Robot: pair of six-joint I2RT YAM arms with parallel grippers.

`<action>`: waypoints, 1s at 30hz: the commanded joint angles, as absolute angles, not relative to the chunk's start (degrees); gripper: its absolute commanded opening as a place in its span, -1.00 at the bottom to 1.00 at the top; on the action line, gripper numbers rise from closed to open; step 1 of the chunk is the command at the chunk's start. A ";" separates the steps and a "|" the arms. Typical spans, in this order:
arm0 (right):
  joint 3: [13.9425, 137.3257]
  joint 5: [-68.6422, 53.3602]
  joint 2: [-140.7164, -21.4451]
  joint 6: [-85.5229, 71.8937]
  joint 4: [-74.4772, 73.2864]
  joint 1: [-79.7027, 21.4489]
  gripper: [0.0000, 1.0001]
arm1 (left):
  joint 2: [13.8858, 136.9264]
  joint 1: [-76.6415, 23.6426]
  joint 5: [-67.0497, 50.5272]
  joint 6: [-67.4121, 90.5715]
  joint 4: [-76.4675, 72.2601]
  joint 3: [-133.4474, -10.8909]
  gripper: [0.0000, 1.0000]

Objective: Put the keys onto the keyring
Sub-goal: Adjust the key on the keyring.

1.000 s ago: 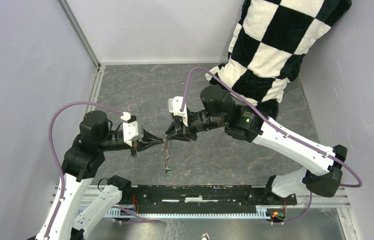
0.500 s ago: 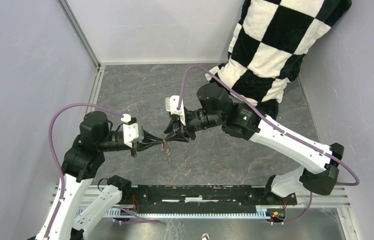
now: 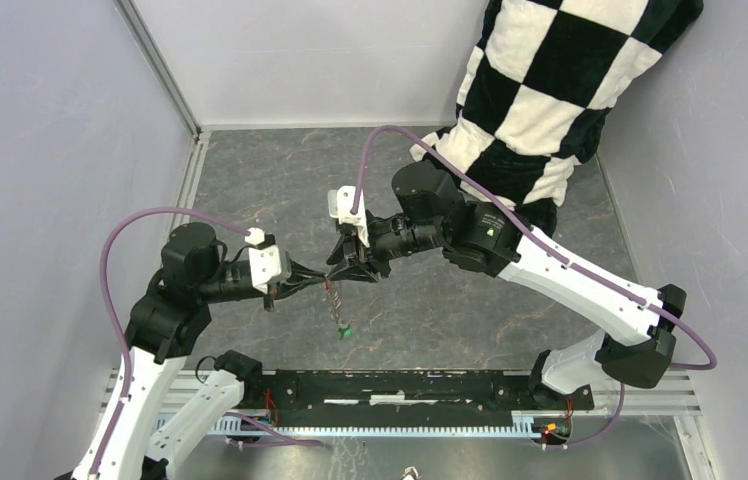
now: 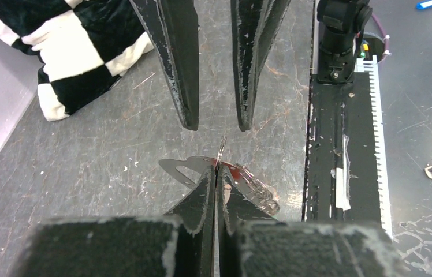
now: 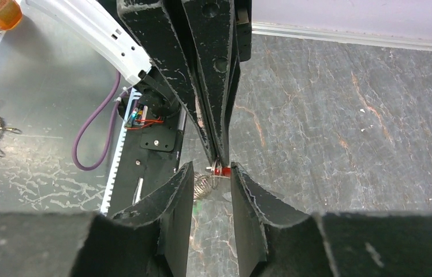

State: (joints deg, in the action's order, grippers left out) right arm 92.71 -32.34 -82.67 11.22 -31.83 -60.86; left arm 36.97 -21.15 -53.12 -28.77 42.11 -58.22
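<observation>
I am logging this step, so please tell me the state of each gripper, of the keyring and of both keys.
Left gripper, shut on the keyring.
Right gripper, open, one finger on each side of the red key.
Keyring, held in the air, hanging down.
Red key, at the left gripper's tip, not clamped by the right gripper.
Green key, dangles at the keyring's low end.
</observation>
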 commanded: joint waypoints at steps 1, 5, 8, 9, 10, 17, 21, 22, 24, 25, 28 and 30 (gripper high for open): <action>94.16 -33.01 -81.28 10.04 -30.33 -60.64 -0.28 | 36.63 -21.30 -52.03 -26.72 37.87 -57.88 -0.96; 92.60 -34.36 -81.96 10.02 -29.89 -60.64 -0.31 | 36.29 -21.27 -52.03 -23.14 35.20 -57.91 -0.95; 91.27 -35.18 -82.31 10.02 -29.02 -60.63 -0.35 | 36.35 -21.24 -52.10 -22.17 34.81 -58.24 -0.95; 91.06 -35.20 -82.37 10.02 -28.88 -60.58 -0.36 | 36.34 -21.30 -52.12 -21.96 34.85 -58.27 -0.95; 90.97 -35.15 -82.46 10.02 -28.70 -60.69 -0.38 | 36.30 -21.34 -52.20 -21.89 34.85 -58.27 -0.95; 90.67 -34.61 -82.62 9.61 -27.90 -60.65 -0.52 | 35.91 -21.29 -53.48 -21.64 34.83 -58.03 -0.95; 90.10 -33.94 -82.79 9.21 -27.42 -60.64 -0.53 | 35.77 -21.27 -54.35 -21.61 34.81 -57.92 -0.96; 90.04 -33.85 -82.88 9.31 -27.46 -60.64 -0.52 | 35.68 -21.29 -54.50 -21.62 34.84 -57.92 -0.95; 89.91 -33.42 -82.90 9.48 -27.45 -60.64 -0.51 | 35.64 -21.32 -54.78 -21.59 34.94 -58.01 -0.96; 89.83 -33.12 -82.95 9.58 -27.43 -60.65 -0.50 | 35.53 -21.34 -55.04 -21.57 35.16 -58.01 -0.96; 89.63 -32.84 -82.87 9.67 -26.85 -60.65 -0.55 | 35.59 -21.23 -55.60 -21.94 35.88 -58.05 -0.96; 89.35 -33.37 -82.66 9.37 -25.95 -60.63 -0.70 | 35.49 -21.30 -55.80 -21.99 35.89 -58.01 -0.96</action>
